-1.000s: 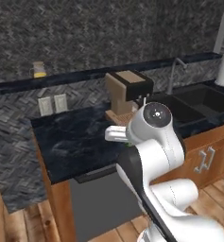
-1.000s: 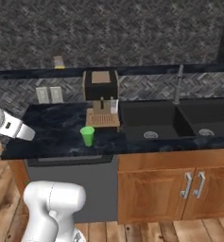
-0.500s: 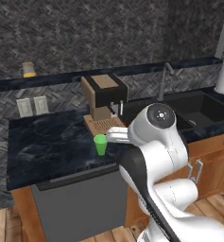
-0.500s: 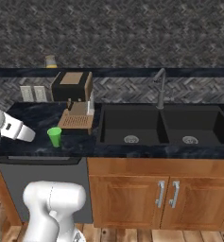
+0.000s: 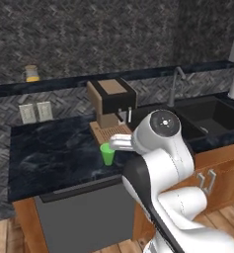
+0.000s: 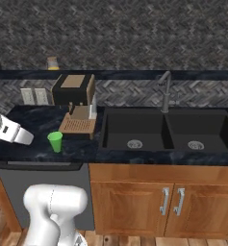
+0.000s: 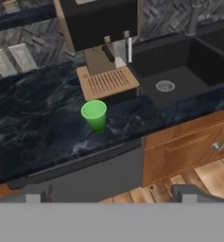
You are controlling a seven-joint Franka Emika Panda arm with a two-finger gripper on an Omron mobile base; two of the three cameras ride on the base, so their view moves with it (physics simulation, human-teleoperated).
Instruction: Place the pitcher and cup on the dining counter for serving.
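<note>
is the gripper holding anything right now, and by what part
Nothing is held. The cup stands free on the worktop, well ahead of the gripper, with nothing between its fingertips.

Dark herringbone wall (image 6: 125, 33), wooden cabinets (image 6: 158, 202)

From behind the arm's left we look forward and down on the worktop (image 5: 54, 153), the coffee machine (image 5: 111, 101) at centre frame. From its right we face the sink (image 6: 166, 129) squarely. Our hand camera looks down from nearer. All three share the cup (image 7: 94, 115) and coffee machine.
</note>
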